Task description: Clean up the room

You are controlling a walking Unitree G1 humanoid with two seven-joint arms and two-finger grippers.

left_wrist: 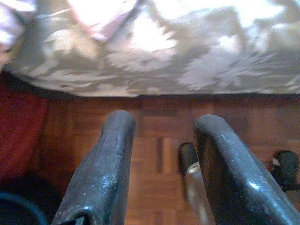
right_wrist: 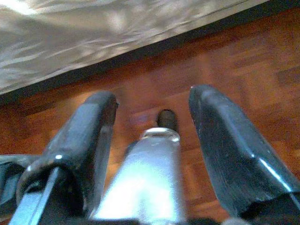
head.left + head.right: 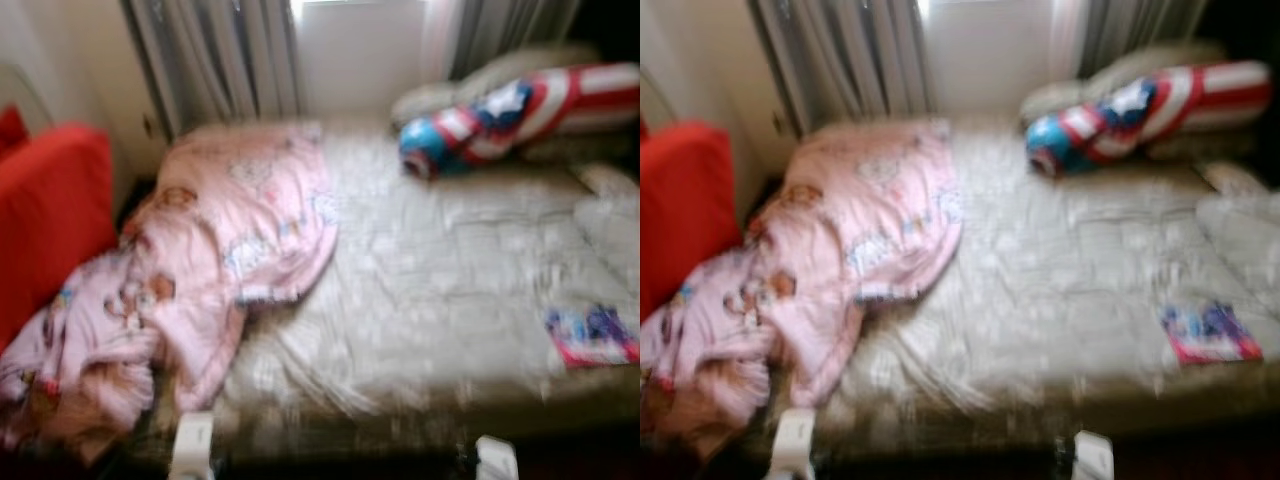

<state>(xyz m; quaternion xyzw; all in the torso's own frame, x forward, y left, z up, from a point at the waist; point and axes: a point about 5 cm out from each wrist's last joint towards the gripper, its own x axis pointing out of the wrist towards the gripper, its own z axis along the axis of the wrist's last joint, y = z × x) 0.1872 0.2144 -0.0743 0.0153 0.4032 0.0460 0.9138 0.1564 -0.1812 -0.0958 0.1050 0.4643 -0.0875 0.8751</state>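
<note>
A rumpled pink patterned blanket (image 3: 215,260) lies over the left part of the bed (image 3: 440,290) and spills off its near left corner. Against the far right end rests a red, white and blue cushion (image 3: 520,110). A colourful magazine (image 3: 592,337) lies flat near the bed's right edge. The picture is blurred. Both arms hang low in front of the bed. My left gripper (image 1: 164,122) is open over the wooden floor (image 1: 154,117) with nothing between its fingers. My right gripper (image 2: 152,96) is open as well, above the floor beside the bed's edge.
A red chair (image 3: 45,220) stands left of the bed, close to the hanging blanket. Grey curtains (image 3: 215,60) and a bright window are behind the bed. A pale pillow (image 3: 610,225) lies at the right edge. Wooden parquet runs along the bed's near side.
</note>
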